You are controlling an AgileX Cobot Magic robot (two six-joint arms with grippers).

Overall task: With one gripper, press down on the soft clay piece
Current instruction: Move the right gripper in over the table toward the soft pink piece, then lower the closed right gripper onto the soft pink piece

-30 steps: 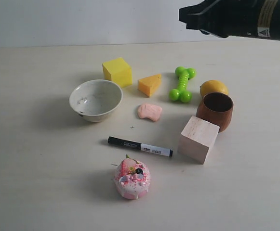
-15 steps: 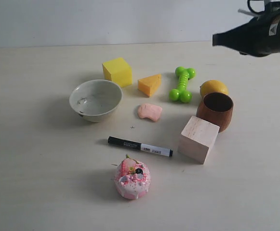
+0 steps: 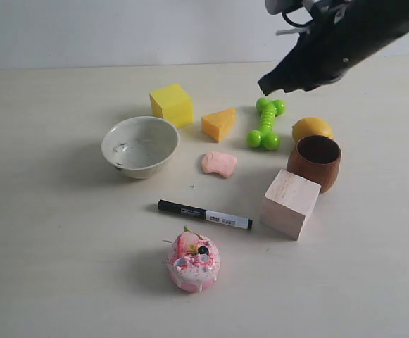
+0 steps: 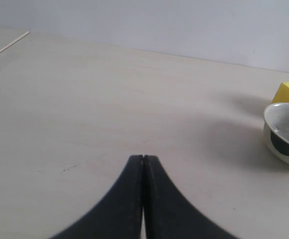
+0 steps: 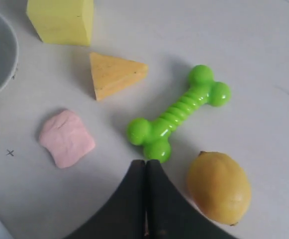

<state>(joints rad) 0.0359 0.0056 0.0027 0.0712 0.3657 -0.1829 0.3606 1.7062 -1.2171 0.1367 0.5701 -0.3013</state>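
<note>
The right claw (image 3: 265, 86), tips together, hangs above the worktop (image 3: 63, 232) toward its far right corner, apparently clear of the clay (image 3: 219, 163). The left claw (image 4: 143, 158) is pressed together too.

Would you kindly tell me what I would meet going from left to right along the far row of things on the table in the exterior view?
Yellow block → orange wedge → green bone toy → lemon.

Lab-like test bench — pale tabletop (image 3: 49, 282), blank white wall (image 3: 120, 28), toy cake (image 3: 193, 262), green toy bone (image 3: 265, 123)
</note>
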